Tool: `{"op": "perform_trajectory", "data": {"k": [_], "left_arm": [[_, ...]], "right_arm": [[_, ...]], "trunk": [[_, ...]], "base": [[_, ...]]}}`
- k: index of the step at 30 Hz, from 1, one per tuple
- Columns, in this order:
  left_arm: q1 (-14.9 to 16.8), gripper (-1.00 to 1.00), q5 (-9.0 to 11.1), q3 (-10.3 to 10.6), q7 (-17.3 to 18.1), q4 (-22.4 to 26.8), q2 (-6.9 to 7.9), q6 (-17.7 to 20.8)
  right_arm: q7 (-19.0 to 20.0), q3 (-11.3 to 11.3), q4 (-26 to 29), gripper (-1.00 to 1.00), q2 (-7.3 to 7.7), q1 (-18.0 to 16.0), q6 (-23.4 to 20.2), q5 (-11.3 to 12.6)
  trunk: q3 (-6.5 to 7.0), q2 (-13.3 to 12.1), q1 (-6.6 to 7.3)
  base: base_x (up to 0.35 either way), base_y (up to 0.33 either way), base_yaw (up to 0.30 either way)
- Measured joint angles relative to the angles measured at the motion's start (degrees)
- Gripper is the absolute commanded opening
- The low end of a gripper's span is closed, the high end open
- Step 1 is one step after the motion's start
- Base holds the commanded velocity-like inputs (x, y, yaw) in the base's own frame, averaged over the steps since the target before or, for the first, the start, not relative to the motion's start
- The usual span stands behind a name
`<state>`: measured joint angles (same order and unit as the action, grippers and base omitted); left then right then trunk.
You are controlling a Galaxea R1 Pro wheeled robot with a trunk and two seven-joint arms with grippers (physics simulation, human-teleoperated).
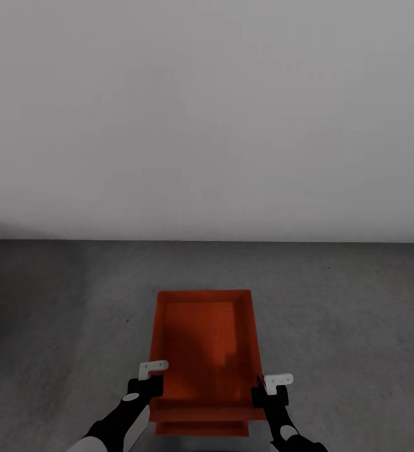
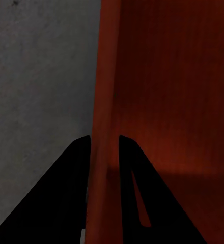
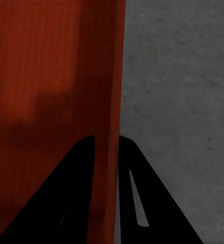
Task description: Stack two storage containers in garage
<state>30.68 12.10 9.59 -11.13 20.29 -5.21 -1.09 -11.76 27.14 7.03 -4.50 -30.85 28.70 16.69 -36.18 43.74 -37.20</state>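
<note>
left gripper [image 1: 149, 384] jaws clamped on left wall of upper storage container [image 1: 206, 348]; right gripper [image 1: 265, 392] jaws clamped on its right wall; both nearly together, thin wall pinched between; container at lower centre of head frame over dark grey floor [image 1: 345, 326]; second container's edge [image 1: 201, 429] shows beneath; two containers counted; grey wall [image 1: 207, 113] above

- You see a red-orange open-top storage container [image 1: 204, 342] at lower centre of the head view, level, empty, over the dark grey concrete floor [image 1: 56, 314].
- A second container's edge [image 1: 201, 429] peeks out beneath its near end.
</note>
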Motion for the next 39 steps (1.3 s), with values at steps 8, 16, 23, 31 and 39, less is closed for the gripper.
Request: {"op": "perform_trajectory", "data": {"k": [8,16,23,31,39], "left_arm": [[0.0,-1.0,0.02,-0.12,0.13,-0.3,-0.01,-0.33],[0.0,-1.0,0.03,-0.15,0.17,-0.41,-0.01,-0.44],[0.01,-1.0,-0.09,-0.23,0.19,-0.4,-0.02,-0.45],[0.0,-1.0,0.12,-0.03,0.1,-0.29,0.01,-0.35],[0.0,-1.0,0.12,-0.08,0.15,-0.38,0.01,-0.44]], "right_arm": [[-0.1,0.15,0.01,-1.0,0.0,0.0,0.0,-0.06],[-0.13,0.2,0.02,-1.0,0.0,0.0,0.0,-0.09],[-0.14,0.16,0.03,-1.0,0.0,0.0,0.01,-0.13],[-0.09,0.14,0.02,-1.0,0.0,0.0,-0.01,-0.09],[-0.14,0.19,0.02,-1.0,0.0,0.0,0.0,-0.11]], "trunk": [[0.0,0.0,0.0],[0.0,0.0,0.0],[0.0,0.0,0.0],[0.0,0.0,-0.01],[0.0,0.0,0.0]], "base": [[0.0,0.0,0.0],[0.0,0.0,0.0],[0.0,0.0,0.0],[-0.065,0.062,0.0],[-0.082,0.079,0.0]]}}
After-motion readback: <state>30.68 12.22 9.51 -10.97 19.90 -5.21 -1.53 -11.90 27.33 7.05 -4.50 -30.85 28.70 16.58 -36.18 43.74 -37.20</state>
